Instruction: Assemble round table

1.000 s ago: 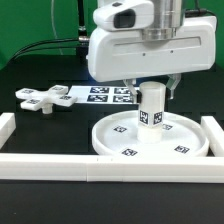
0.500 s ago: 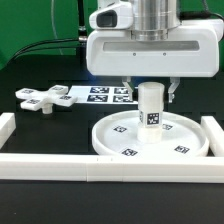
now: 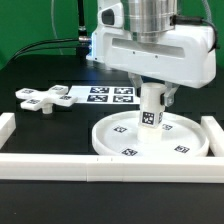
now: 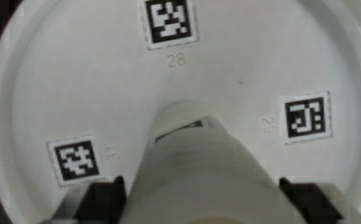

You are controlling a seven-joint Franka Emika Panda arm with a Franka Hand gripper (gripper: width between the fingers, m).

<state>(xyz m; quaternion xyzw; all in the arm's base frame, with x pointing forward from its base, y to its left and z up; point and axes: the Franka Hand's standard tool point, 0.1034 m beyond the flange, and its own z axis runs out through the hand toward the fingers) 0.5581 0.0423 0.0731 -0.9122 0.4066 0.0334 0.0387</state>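
Your tool (image 3: 152,97) is clenched on the post (image 3: 152,113), with one finger on each side of its upper part. The tool's white body sits canted above it. The post stands upright on the middle of the disc (image 3: 108,146), its foot down on the disc's floor. You cannot tell from here whether it is seated into anything.

The disc lies flat on the black tabletop (image 3: 40,130), close to the near edge and toward the corner on the exterior view's right. It sits just inside the white rails (image 3: 60,166) that run along the near edge and both sides.

In the wrist view you look down the length of the post (image 4: 203,150). A dark pad (image 4: 102,200) sits tight against each flank, and the disc (image 4: 88,90) spreads out beneath with three tags (image 4: 170,22) showing.

The cross (image 3: 40,98) lies flat and loose toward the tabletop's edge on the exterior view's left, well apart from the disc and the tool. The marker board (image 3: 105,95) lies beyond the disc toward the far edge. One end of it is just beside the cross, and the other is hidden behind the tool.
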